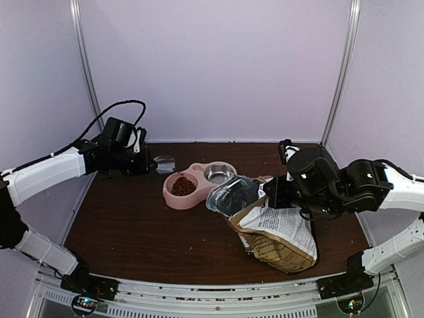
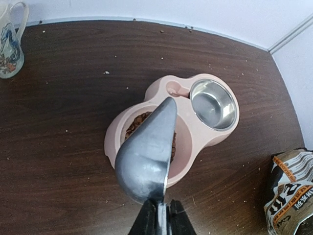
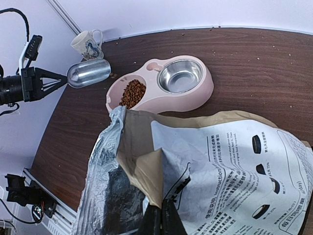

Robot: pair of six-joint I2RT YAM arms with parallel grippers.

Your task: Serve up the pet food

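Beside a pink double bowl (image 1: pixel 197 169) of reddish-brown kibble (image 1: pixel 183 186), left gripper (image 2: pixel 159 209) is pinching a silver metal scoop (image 2: pixel 146 152); right gripper (image 3: pixel 161 215) is pinching a tan paper bag (image 3: pixel 230 166) open, likely for scooping.

At bottom centre the left gripper (image 2: pixel 158 218) pinches a metal scoop (image 2: pixel 146 152) over the pink double bowl (image 2: pixel 208 139), half hiding its pet food (image 2: pixel 134 126); mug (image 2: pixel 10 44) upper left, paper bag (image 2: pixel 288 191) lower right

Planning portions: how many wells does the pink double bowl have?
2. In the top view, the left one holds kibble; the right one, a steel cup, is empty. Neither is hidden.
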